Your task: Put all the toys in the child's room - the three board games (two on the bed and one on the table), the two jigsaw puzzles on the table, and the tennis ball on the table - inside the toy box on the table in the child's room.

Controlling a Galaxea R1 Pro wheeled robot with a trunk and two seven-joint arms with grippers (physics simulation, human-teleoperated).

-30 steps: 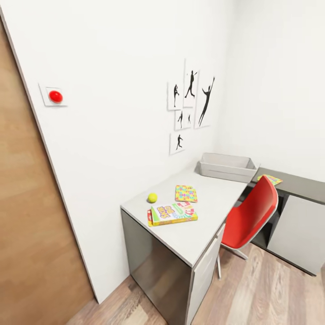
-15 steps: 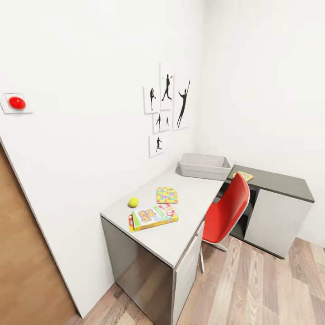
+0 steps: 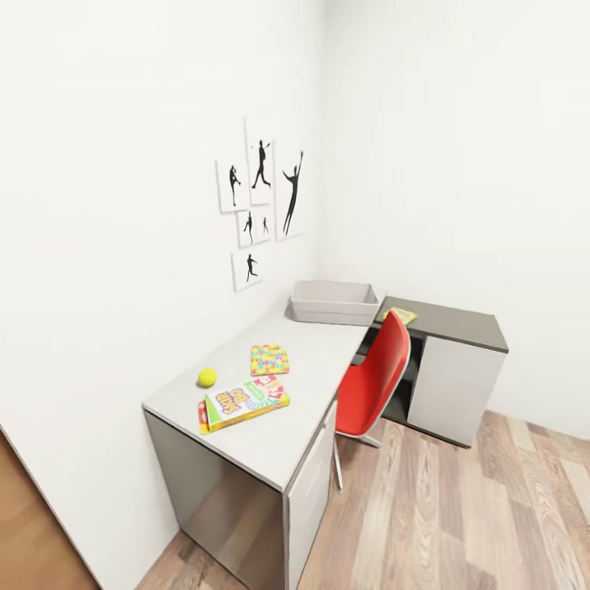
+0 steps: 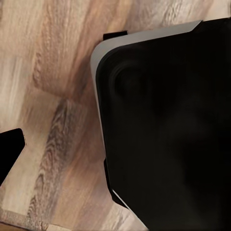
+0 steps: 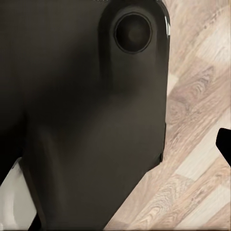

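- The table [image 3: 315, 385] runs along the white wall, its near corner at 7 o'clock; open wood-plank floor [image 3: 475, 516] lies at 5 o'clock.
- On its matte grey top: a flat board game [image 3: 243, 403] near the front edge, the tennis ball [image 3: 206, 377] just beside it, a jigsaw puzzle [image 3: 270, 359] farther back.
- The toy box [image 3: 333, 302] sits at the far end.
- A second puzzle [image 3: 399, 315] is partly hidden by the red chair [image 3: 375, 385].
- Both wrist views show dark robot body over floor; I cannot tell either gripper's finger spacing.
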